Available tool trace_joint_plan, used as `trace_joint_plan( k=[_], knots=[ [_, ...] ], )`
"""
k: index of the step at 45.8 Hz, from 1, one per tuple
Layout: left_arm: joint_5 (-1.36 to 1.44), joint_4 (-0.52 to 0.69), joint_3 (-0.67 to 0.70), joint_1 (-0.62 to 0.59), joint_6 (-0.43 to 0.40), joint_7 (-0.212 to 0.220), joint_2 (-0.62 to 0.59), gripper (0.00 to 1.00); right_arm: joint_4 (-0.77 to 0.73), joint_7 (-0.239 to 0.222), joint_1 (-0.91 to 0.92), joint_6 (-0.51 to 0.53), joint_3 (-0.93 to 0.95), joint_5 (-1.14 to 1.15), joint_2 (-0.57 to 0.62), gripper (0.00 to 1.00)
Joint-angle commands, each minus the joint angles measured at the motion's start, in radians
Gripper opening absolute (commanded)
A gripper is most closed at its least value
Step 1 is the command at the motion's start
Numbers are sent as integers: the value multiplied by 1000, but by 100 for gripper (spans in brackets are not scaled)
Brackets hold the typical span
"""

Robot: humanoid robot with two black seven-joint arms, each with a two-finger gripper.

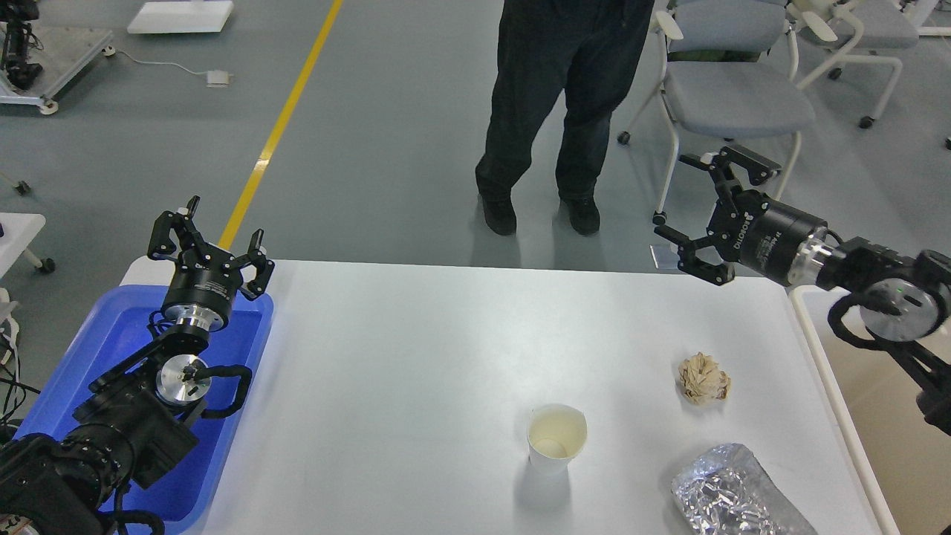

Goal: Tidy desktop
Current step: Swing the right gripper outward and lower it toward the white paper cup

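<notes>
The white desktop [416,357] fills the middle of the head view. On it stand a white paper cup [556,437], upright and open, a crumpled beige paper ball [703,378] to its right, and a crumpled foil wrapper [732,494] at the front right. My left gripper [206,236] is open and empty above the far end of the blue tray [89,349]. My right gripper [717,212] is open and empty, held past the desktop's far right corner, well above and behind the paper ball.
A white-rimmed beige bin [884,416] stands at the desktop's right edge under my right arm. A person in dark clothes [553,111] stands just beyond the far edge. Grey chairs [735,89] stand behind my right gripper.
</notes>
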State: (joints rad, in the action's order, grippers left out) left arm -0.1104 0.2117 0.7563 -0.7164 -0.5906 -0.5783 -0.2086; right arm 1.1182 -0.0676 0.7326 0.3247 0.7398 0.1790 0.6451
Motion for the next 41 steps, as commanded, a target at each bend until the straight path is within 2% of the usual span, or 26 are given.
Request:
trace_joint_plan(
  k=[1, 9, 20, 32, 41],
  knots=[
    [0, 0, 0, 0, 0, 0, 0, 100, 255, 0, -64, -44, -3, 146, 113, 100],
    [0, 0, 0, 0, 0, 1, 0, 100, 339, 2, -70, -98, -42, 333, 133, 100],
    [0, 2, 0, 0, -2, 1, 0, 100, 373, 0, 2, -234, -184, 471, 128, 100],
    [0, 2, -2, 0, 0, 1, 0, 100, 348, -11, 80, -317, -355, 545, 58, 100],
    [0, 0, 0, 0, -2, 1, 0, 100, 226, -27, 263, -368, -513, 517, -2, 100]
  ],
)
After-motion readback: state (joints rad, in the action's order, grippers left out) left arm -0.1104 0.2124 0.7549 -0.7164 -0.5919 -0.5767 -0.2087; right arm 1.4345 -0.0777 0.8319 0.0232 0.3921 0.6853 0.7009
